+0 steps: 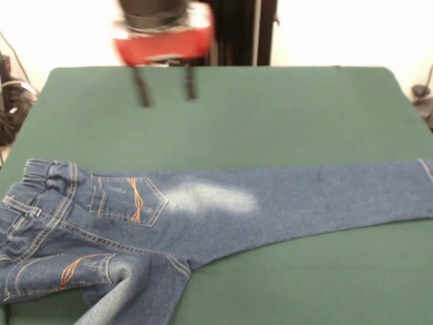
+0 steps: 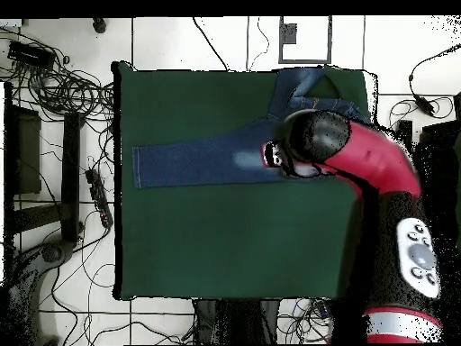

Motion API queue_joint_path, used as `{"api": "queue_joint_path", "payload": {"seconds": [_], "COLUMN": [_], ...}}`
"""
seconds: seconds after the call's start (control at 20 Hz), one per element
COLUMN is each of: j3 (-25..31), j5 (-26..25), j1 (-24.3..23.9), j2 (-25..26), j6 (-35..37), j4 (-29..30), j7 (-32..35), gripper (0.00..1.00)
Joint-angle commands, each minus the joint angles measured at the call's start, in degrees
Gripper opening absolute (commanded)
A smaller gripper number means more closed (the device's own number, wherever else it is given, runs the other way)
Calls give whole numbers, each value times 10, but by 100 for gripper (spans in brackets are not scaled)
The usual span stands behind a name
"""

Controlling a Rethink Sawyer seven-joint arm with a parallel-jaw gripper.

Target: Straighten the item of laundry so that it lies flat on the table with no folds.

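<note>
The item of laundry (image 1: 203, 217), a small pair of blue jeans, lies on the green table (image 1: 284, 108) with its elastic waistband at the left. One leg stretches flat to the right edge; the other is folded over at the bottom left. Orange stitching marks both back pockets, and there is a pale faded patch mid-leg. My gripper (image 1: 166, 87) hangs high above the jeans, its two black fingers (image 1: 141, 88) apart with nothing between them. From overhead the red arm (image 2: 360, 158) covers the jeans' (image 2: 198, 162) seat and hides the gripper.
The table (image 2: 225, 243) has wide bare cloth on the robot's side of the jeans. Cables (image 2: 63, 90) and a power strip (image 2: 97, 194) lie on the floor beside it. A black post (image 1: 237, 30) stands behind the table's far edge.
</note>
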Motion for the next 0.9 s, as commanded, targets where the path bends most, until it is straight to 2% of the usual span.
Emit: {"api": "queue_joint_path", "payload": {"seconds": [0.05, 0.15, 0.45, 0.65, 0.9], "j3": [31, 43, 89, 105, 124], "j5": [-51, -64, -68, -62, -60], "j1": [-42, -61, -105, -128, -144], "j2": [38, 56, 86, 62, 66], "j6": [84, 70, 56, 35, 16], "j4": [-135, -185, -253, -213, -184], "j7": [-40, -54, -85, -109, -107], "gripper": [100, 100, 100, 100, 100]}}
